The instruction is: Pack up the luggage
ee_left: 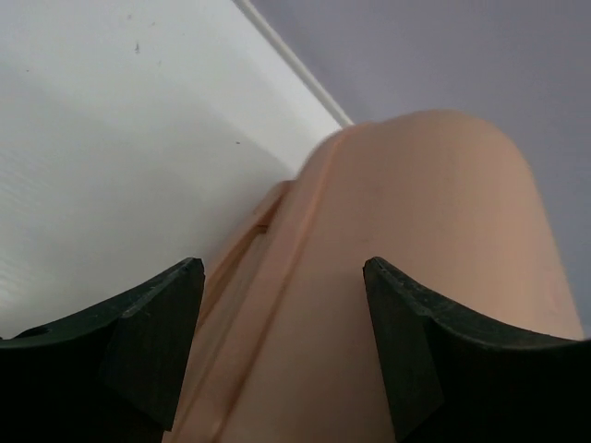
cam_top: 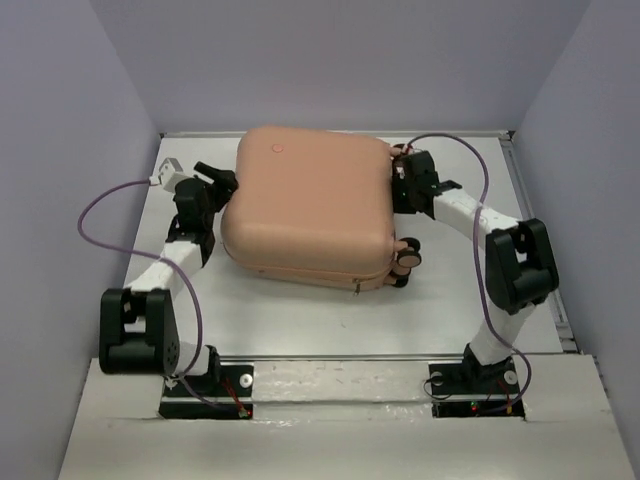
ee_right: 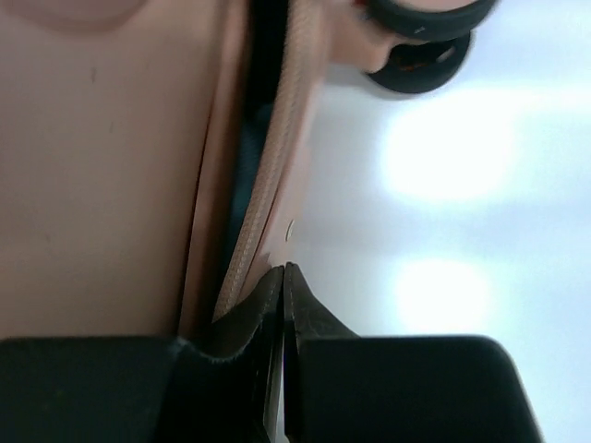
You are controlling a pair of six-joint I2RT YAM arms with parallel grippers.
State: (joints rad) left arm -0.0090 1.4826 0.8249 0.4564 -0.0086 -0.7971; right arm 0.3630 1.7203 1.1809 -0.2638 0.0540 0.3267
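Observation:
The luggage [cam_top: 305,205], a large peach-pink hard-shell suitcase, lies flat mid-table with its lid down and a narrow gap along the seam. Its black-and-peach wheels [cam_top: 408,256] face right. My left gripper [cam_top: 224,186] is open at the suitcase's left end. In the left wrist view the rounded shell [ee_left: 416,240] fills the space between and beyond the left gripper [ee_left: 282,268] fingers. My right gripper [cam_top: 398,180] is shut at the right end. In the right wrist view the right gripper [ee_right: 284,269] has its tips beside the zipper band [ee_right: 268,166], with dark lining in the gap and a wheel [ee_right: 420,65] beyond.
The white table [cam_top: 300,320] has a raised rim at the back and right [cam_top: 522,200], with lilac walls close around. Purple cables [cam_top: 92,215] loop out from both arms. Both arm bases [cam_top: 205,390] sit at the near edge.

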